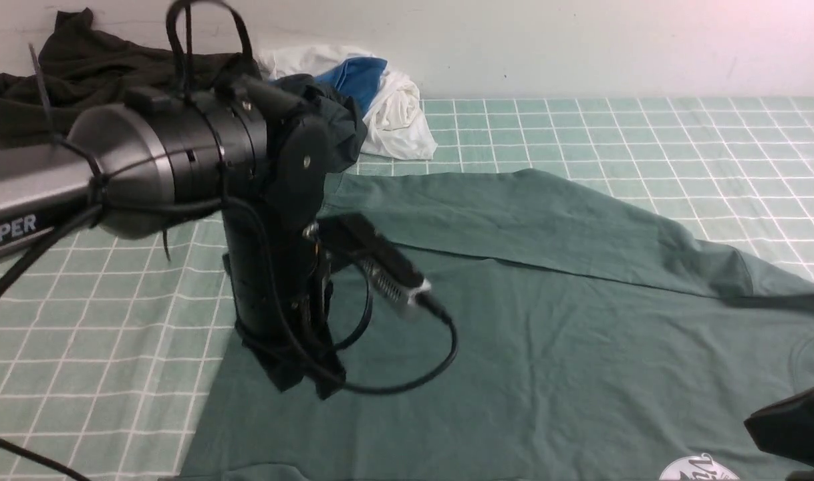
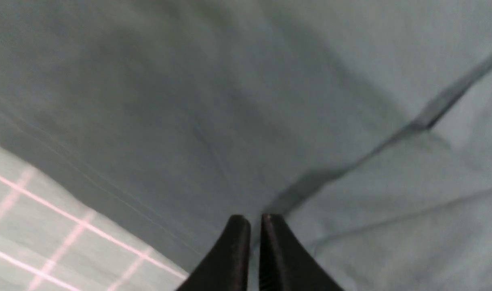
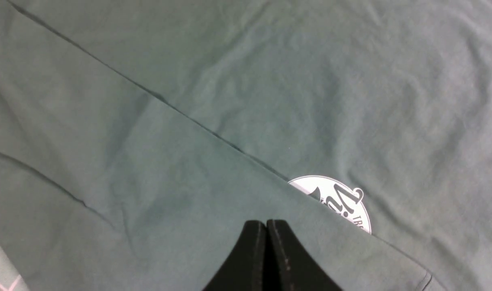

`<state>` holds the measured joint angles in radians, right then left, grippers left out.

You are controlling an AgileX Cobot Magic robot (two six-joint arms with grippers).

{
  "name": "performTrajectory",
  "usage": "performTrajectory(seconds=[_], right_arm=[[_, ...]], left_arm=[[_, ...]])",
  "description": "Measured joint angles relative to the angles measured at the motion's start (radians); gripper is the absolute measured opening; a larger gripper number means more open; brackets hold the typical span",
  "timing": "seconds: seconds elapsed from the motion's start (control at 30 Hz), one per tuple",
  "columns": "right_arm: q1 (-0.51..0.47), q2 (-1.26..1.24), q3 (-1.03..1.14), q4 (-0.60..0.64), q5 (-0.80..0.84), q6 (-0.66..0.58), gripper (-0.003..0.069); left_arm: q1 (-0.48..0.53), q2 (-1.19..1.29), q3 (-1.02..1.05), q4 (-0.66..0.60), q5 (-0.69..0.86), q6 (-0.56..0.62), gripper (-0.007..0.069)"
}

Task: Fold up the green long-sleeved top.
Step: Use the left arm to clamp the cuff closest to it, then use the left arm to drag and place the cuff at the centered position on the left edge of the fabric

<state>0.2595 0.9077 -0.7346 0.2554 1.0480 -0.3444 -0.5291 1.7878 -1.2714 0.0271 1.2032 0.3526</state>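
Note:
The green long-sleeved top lies spread flat on the checked sheet, with one sleeve folded across its body. Its round white logo shows at the near edge. My left gripper points down at the top's left side, close to the hem. In the left wrist view its jaws stand almost together, with nothing between them, above where the folded sleeve's edge ends. My right gripper is shut with nothing in it, high above the top, beside the half-covered logo.
The light green checked sheet covers the table. Against the back wall lie a very dark olive-black garment, a dark navy garment and a white and blue garment. The left arm's cable loops over the top.

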Motion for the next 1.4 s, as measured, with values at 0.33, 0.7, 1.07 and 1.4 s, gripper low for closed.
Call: performTrajectory(seconds=[0.33,0.7,1.07,1.4], right_arm=[[0.000,0.000,0.000,-0.002,-0.041,0.000,-0.0014],[0.000,0.000,0.000,-0.003,-0.050,0.000,-0.0014],[0.000,0.000,0.000,-0.003,-0.051,0.000,-0.0014],[0.000,0.000,0.000,-0.057,-0.055,0.058,-0.0014]], left_arm=[[0.001,-0.105,0.328,-0.001,-0.180,0.088,0.0370],[0.001,-0.084,0.390,0.015,-0.369,0.088,0.0377],[0.001,-0.083,0.252,-0.002,-0.253,0.088,0.0016],[0.008,0.003,-0.294,0.045,-0.031,0.088,0.0020]])
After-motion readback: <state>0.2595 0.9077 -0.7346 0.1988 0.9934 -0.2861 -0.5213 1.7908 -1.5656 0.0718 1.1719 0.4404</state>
